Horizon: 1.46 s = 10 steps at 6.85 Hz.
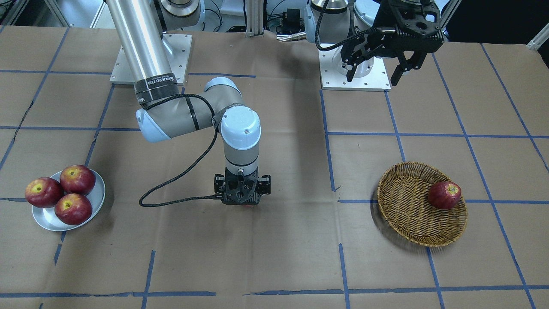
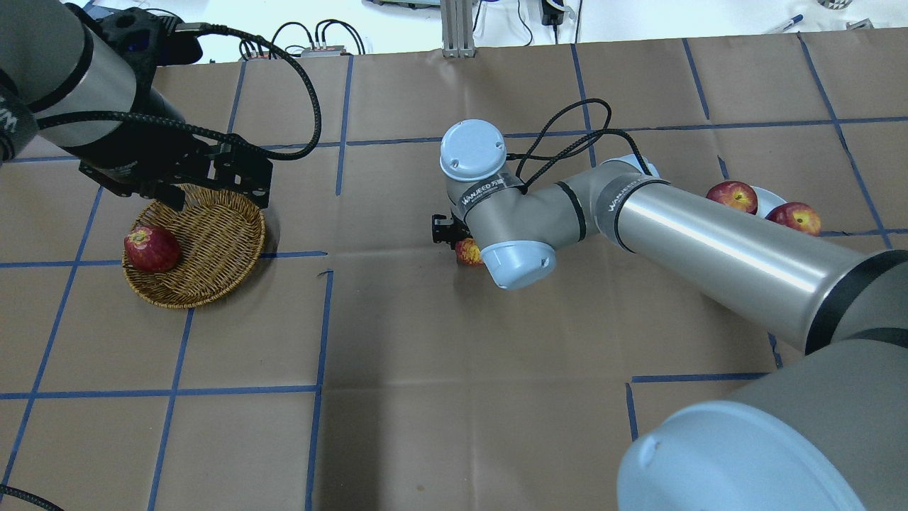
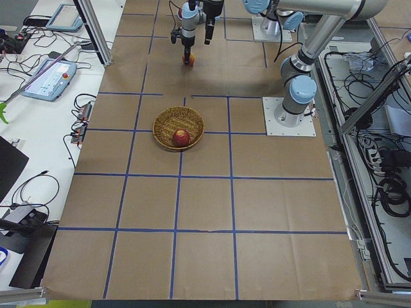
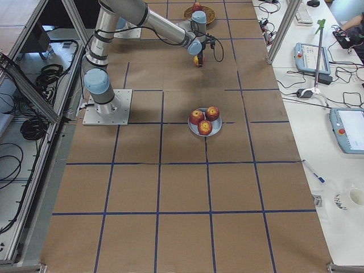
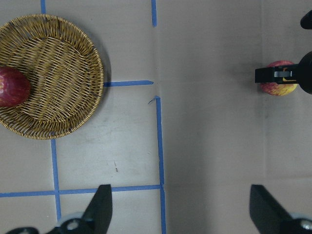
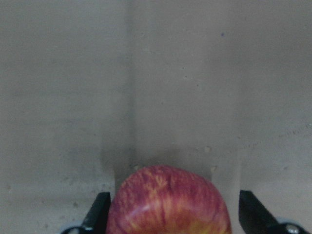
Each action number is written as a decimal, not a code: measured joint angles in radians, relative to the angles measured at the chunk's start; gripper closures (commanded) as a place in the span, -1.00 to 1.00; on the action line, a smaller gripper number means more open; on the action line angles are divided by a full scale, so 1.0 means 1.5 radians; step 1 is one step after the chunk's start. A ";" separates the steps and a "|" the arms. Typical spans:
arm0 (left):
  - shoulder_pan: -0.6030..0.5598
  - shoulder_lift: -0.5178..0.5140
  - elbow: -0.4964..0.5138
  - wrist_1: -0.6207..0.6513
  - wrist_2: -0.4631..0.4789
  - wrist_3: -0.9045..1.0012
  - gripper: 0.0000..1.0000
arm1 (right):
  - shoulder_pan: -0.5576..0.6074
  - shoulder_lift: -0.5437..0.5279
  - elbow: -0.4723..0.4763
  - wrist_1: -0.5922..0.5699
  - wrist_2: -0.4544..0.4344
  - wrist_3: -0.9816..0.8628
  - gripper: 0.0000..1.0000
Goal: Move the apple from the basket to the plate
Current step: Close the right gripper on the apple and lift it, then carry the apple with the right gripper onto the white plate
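Observation:
The pale streaky apple [image 6: 168, 200] sits on the brown paper at the table's middle, outside the basket; it also shows in the overhead view [image 2: 468, 253] and the left wrist view [image 5: 278, 88]. My right gripper [image 6: 170, 213] points straight down over it, open, with one finger on each side of it. The wicker basket [image 1: 407, 214] holds one dark red apple [image 1: 444, 195]. My left gripper [image 1: 377, 71] is open and empty, raised near its base beside the basket. The pale plate [image 1: 45, 221] stands on my right and carries three glossy red apples.
The three apples [image 1: 64, 191] fill most of the plate. My right arm's forearm [image 2: 709, 248] stretches across the table between the plate and the middle. Blue tape lines grid the brown paper. Bare paper lies between the middle and the plate.

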 measured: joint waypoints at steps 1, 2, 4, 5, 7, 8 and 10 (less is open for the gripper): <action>0.000 0.000 0.000 0.000 0.000 0.000 -0.98 | 0.001 0.000 0.002 -0.008 0.000 -0.002 0.00; 0.001 0.001 0.000 0.000 0.000 0.001 -0.98 | 0.001 0.000 0.002 -0.014 0.000 -0.002 0.19; 0.001 0.002 0.000 0.000 -0.001 0.001 -0.98 | 0.002 -0.002 -0.002 -0.019 0.000 -0.001 0.25; 0.002 0.003 0.000 0.000 0.000 0.001 -0.98 | 0.001 -0.004 -0.011 -0.018 0.000 0.000 0.25; 0.002 0.004 0.000 0.000 -0.001 0.001 -0.98 | -0.004 -0.025 -0.073 0.044 0.001 0.001 0.25; 0.002 0.004 0.000 0.000 -0.001 0.001 -0.98 | -0.014 -0.054 -0.115 0.123 0.000 -0.008 0.25; 0.002 0.004 0.000 0.000 -0.001 0.001 -0.98 | -0.101 -0.137 -0.162 0.298 0.000 -0.117 0.29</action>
